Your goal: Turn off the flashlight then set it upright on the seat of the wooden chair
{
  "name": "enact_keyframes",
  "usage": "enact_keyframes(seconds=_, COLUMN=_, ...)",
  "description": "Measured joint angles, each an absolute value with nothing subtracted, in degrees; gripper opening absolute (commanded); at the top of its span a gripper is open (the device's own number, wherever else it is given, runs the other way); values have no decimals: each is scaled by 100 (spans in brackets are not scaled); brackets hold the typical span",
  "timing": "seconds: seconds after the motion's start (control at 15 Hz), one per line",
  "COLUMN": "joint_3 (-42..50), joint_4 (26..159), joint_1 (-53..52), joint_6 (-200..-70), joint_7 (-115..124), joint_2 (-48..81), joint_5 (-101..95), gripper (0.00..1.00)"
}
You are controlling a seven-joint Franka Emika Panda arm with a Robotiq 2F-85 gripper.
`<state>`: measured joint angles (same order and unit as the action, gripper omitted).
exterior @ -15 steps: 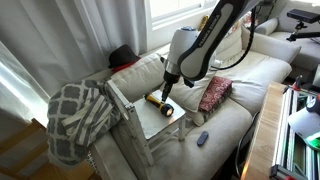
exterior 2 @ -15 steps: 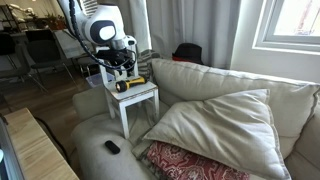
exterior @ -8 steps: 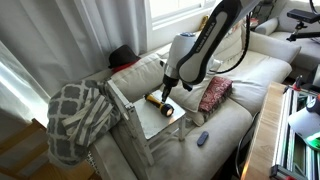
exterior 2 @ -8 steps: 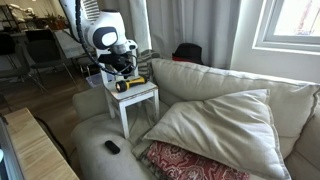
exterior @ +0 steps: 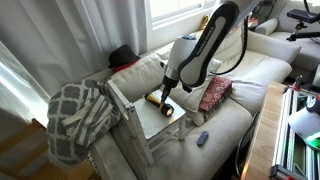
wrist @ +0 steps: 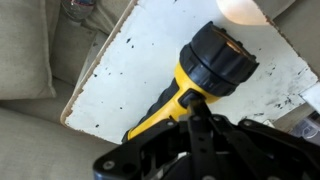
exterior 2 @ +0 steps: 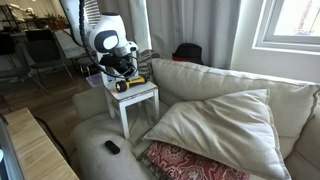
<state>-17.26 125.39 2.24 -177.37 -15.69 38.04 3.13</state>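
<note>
The flashlight, yellow-bodied with a wide black head, lies on its side on the pale seat of the wooden chair. A bright patch glows on the seat just past its head. My gripper is shut, its joined fingertips resting on the dark button patch on top of the yellow body, not clasping it. In both exterior views the gripper stands straight above the flashlight on the chair.
The chair stands on a cream sofa. A red patterned cushion and a small dark remote lie on the sofa. A checked blanket hangs over the sofa's arm. A big cream pillow lies nearby.
The jaws have closed together onto the top of the flashlight. The flashlight has stayed lying in the same place, and the arm has barely moved.
</note>
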Motion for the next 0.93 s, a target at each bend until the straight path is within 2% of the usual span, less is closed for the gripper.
enact_keyframes(seconds=0.93, joint_3=-1763, joint_4=12489, joint_1=330, joint_6=-18099, joint_7=-1413, joint_2=4012, joint_5=-76, gripper=0)
